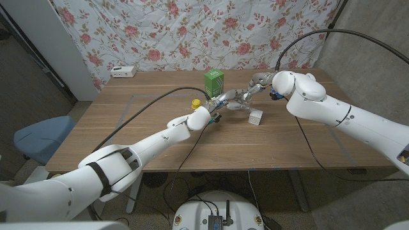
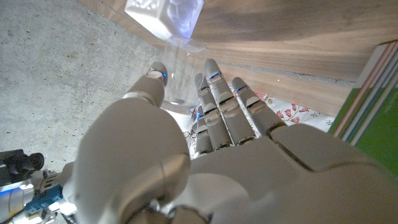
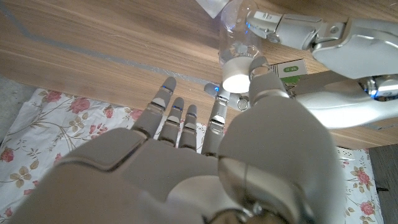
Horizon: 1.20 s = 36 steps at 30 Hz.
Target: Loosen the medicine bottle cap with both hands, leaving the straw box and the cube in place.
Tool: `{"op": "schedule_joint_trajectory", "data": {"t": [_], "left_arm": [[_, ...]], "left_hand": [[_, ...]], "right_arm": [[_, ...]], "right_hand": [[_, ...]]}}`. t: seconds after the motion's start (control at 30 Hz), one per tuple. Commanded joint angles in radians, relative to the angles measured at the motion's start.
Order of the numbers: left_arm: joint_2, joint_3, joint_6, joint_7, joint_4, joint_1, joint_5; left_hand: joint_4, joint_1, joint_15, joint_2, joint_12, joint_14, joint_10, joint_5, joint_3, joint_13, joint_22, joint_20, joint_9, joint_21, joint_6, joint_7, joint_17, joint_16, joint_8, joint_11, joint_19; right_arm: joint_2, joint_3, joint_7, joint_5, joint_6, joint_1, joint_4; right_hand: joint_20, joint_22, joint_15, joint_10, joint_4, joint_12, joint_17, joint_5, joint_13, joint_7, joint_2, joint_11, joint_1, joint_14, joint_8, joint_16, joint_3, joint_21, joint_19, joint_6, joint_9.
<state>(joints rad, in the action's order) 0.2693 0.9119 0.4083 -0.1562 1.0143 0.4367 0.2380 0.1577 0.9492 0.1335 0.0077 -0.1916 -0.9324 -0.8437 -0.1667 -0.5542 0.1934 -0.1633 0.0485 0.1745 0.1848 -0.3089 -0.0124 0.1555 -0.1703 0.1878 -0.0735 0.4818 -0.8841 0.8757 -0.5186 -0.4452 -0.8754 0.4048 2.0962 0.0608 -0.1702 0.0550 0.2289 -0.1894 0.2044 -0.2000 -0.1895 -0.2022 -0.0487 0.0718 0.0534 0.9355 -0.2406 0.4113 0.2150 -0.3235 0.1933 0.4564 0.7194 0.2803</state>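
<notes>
Gripped clear medicine bottle (image 3: 233, 37) in left hand (image 1: 217, 105); pinched white cap (image 3: 236, 81) with right hand (image 1: 250, 93), fingers otherwise spread; twist likely next.

- wooden table (image 1: 128, 137): fills mid-frame in head view, pale tape lines marked on its top
- floral cloth (image 1: 192, 32): hangs behind table, 12 o'clock
- white power strip (image 1: 123, 71): on table's far corner, about 10 o'clock, just in front of the cloth
- small yellow object (image 1: 195, 103): on table near centre, can't tell what it is
- blue chair seat (image 1: 38, 137): off table edge, 9 o'clock
- grey wall (image 1: 377, 32): about 2 o'clock
</notes>
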Motion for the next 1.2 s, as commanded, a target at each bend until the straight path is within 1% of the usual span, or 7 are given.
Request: {"op": "schedule_joint_trajectory", "data": {"t": [0.03, 0.17, 0.3, 0.43, 0.77, 0.9, 1.2], "left_arm": [[-0.008, 0.001, 0.011, 0.005, -0.022, -0.011, -0.004], [-0.009, 0.002, 0.013, 0.007, -0.029, -0.014, -0.006], [-0.012, 0.002, 0.017, 0.006, -0.037, -0.017, -0.008], [-0.011, 0.002, 0.017, 0.005, -0.038, -0.017, -0.009], [-0.005, 0.001, 0.011, 0.003, -0.025, -0.011, -0.008], [-0.004, 0.000, 0.009, 0.002, -0.022, -0.008, -0.008], [-0.009, 0.001, 0.014, -0.003, -0.032, -0.012, -0.007]], "left_hand": [[-0.005, -0.004, 0.068, 0.012, -0.005, -0.009, -0.077, -0.007, -0.007, 0.001, -0.002, 0.025, 0.003, 0.002, 0.002, -0.005, 0.005, -0.003, 0.000, -0.067, -0.003], [-0.005, -0.004, 0.068, 0.013, -0.005, -0.010, -0.077, -0.007, -0.007, 0.001, -0.002, 0.025, 0.003, 0.002, 0.001, -0.005, 0.005, -0.004, 0.000, -0.068, -0.003], [-0.005, -0.004, 0.068, 0.013, -0.005, -0.012, -0.077, -0.007, -0.007, 0.001, -0.002, 0.025, 0.003, 0.001, 0.001, -0.005, 0.006, -0.005, 0.000, -0.069, -0.004], [-0.004, -0.003, 0.070, 0.013, -0.005, -0.013, -0.078, -0.007, -0.007, 0.001, -0.002, 0.025, 0.003, 0.001, 0.001, -0.005, 0.006, -0.005, 0.000, -0.067, -0.004], [-0.004, -0.003, 0.069, 0.013, -0.005, -0.013, -0.077, -0.007, -0.007, 0.001, -0.002, 0.025, 0.003, 0.001, 0.001, -0.004, 0.006, -0.005, 0.000, -0.069, -0.004], [-0.004, -0.004, 0.069, 0.013, -0.005, -0.013, -0.077, -0.007, -0.008, 0.001, -0.002, 0.026, 0.003, 0.001, 0.001, -0.004, 0.005, -0.004, 0.000, -0.067, -0.004], [-0.001, -0.001, 0.072, 0.012, -0.006, -0.014, -0.080, -0.007, -0.008, 0.001, -0.002, 0.026, 0.003, 0.001, 0.000, -0.005, 0.006, -0.004, 0.000, -0.068, -0.004]], "right_arm": [[-0.001, -0.023, 0.024, 0.053, 0.026, 0.008, -0.013], [0.000, -0.024, 0.024, 0.069, 0.030, 0.003, -0.020], [0.001, -0.028, 0.024, 0.089, 0.034, 0.000, -0.027], [0.000, -0.032, 0.030, 0.107, 0.042, -0.001, -0.032], [-0.006, -0.052, 0.050, 0.160, 0.061, 0.006, -0.033], [-0.010, -0.066, 0.059, 0.189, 0.069, 0.013, -0.033], [-0.014, -0.074, 0.065, 0.232, 0.090, 0.008, -0.045]], "right_hand": [[-0.007, -0.002, -0.015, 0.001, 0.000, -0.003, -0.001, -0.004, -0.002, -0.012, 0.010, -0.005, 0.035, -0.001, 0.006, 0.003, -0.021, 0.002, -0.001, -0.002, 0.000], [-0.009, -0.002, -0.016, 0.001, 0.001, -0.003, -0.001, -0.005, -0.002, -0.013, 0.012, -0.007, 0.047, -0.001, 0.005, 0.002, -0.026, 0.002, -0.002, -0.002, -0.002], [-0.013, -0.002, -0.018, -0.001, 0.001, -0.004, -0.001, -0.008, -0.002, -0.017, 0.021, -0.010, 0.073, 0.002, 0.003, 0.001, -0.039, 0.001, -0.004, -0.003, -0.005], [-0.014, -0.001, -0.019, -0.001, 0.001, -0.005, -0.001, -0.009, -0.002, -0.019, 0.023, -0.012, 0.083, 0.002, 0.001, 0.001, -0.044, 0.001, -0.006, -0.004, -0.006], [-0.026, -0.002, -0.030, -0.007, 0.003, -0.007, -0.004, -0.020, -0.002, -0.027, 0.055, -0.027, 0.148, 0.009, -0.007, 0.000, -0.078, -0.002, -0.017, -0.008, -0.012], [-0.029, -0.002, -0.032, -0.008, 0.002, -0.007, -0.005, -0.024, -0.002, -0.030, 0.062, -0.032, 0.164, 0.010, -0.009, 0.001, -0.087, -0.002, -0.019, -0.009, -0.013], [-0.033, -0.002, -0.035, -0.008, 0.000, -0.006, -0.006, -0.032, -0.002, -0.032, 0.070, -0.032, 0.195, 0.011, -0.012, 0.001, -0.101, -0.001, -0.022, -0.007, -0.016]]}}
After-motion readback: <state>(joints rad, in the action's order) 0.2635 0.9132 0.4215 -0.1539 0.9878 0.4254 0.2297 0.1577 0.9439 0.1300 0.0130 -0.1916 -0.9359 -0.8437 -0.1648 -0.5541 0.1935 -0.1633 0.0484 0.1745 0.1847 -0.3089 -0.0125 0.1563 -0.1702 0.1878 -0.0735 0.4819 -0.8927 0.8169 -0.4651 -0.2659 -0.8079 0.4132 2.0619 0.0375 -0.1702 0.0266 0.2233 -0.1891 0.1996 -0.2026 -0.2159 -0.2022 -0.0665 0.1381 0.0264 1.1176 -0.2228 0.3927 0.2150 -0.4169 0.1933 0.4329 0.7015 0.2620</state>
